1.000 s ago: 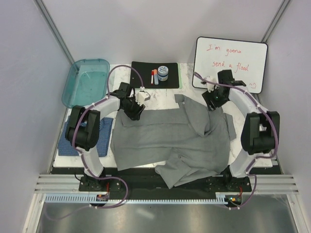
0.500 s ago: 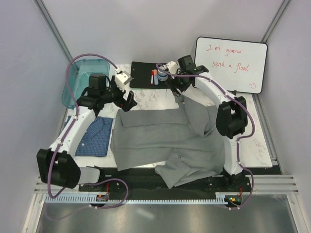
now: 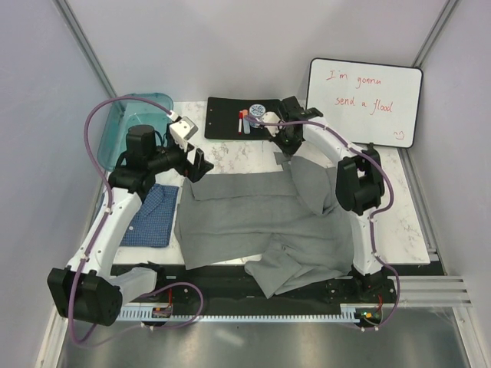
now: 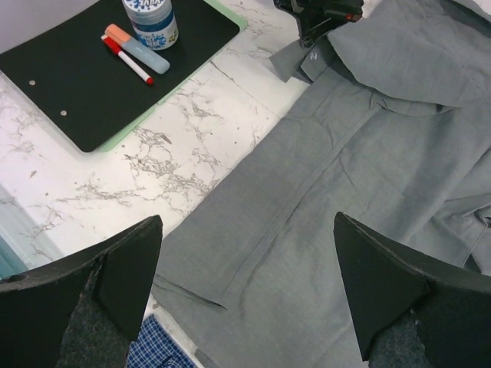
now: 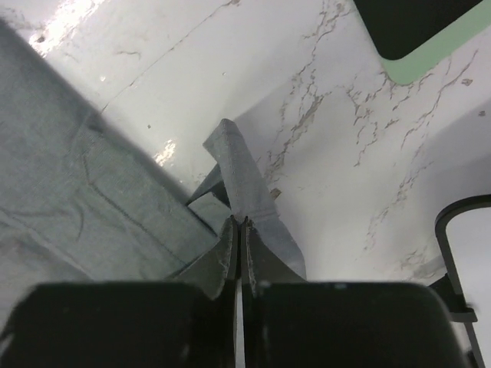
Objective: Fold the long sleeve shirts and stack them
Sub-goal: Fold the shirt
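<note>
The grey long sleeve shirt (image 3: 261,222) lies spread over the middle of the marble table, rumpled at its near right side. The blue checked long sleeve shirt (image 3: 149,218) lies folded at the left, and its corner (image 4: 161,349) shows in the left wrist view. My left gripper (image 3: 196,163) hovers open over the grey shirt's far left corner (image 4: 230,253), nothing between its fingers (image 4: 115,284). My right gripper (image 3: 288,146) is at the shirt's far edge, shut on the grey sleeve's cuff end, which stands pinched between the fingertips (image 5: 230,238).
A teal tray (image 3: 130,126) stands at the far left. A black mat (image 3: 230,115) at the back holds a jar (image 3: 257,113) and markers (image 4: 134,57). A whiteboard (image 3: 364,100) leans at the back right. Bare marble (image 4: 192,146) lies between mat and shirt.
The right arm swung from the far right edge over to the grey sleeve's cuff end and shut on it. The left arm drew back leftward and higher, its jaws opening wide.
</note>
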Motion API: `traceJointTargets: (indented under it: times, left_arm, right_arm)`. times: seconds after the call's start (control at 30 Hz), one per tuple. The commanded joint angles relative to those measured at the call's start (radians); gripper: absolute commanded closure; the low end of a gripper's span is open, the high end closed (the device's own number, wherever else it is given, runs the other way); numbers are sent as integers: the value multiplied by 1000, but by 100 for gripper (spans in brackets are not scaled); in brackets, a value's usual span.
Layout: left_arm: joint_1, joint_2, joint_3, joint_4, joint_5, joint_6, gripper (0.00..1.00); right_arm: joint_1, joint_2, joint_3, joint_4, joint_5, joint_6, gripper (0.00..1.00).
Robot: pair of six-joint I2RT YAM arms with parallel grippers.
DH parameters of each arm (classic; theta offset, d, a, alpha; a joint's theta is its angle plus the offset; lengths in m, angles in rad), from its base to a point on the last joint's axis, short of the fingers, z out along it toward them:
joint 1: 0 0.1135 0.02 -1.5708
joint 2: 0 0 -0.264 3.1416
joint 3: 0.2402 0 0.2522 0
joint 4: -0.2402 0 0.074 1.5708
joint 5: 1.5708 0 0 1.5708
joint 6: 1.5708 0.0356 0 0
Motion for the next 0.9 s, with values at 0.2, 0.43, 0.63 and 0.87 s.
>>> traceJointTargets:
  times: [0.2, 0.43, 0.63, 0.87]
  left_arm:
    - [5, -34, 48, -35, 124, 17, 1]
    - [-82, -37, 40, 14, 188, 61, 1]
    - [-356, -106, -143, 274, 50, 108, 0]
    - [-582, -131, -381, 675, -48, 215, 1]
  right_arm:
    - [-138, -530, -240, 24, -390, 56, 100]
    - [-249, -863, -552, 171, -732, 109, 100]
    - [-252, -1032, -682, 234, -853, 230, 100]
    - [-252, -1175, -791, 253, -930, 226, 100]
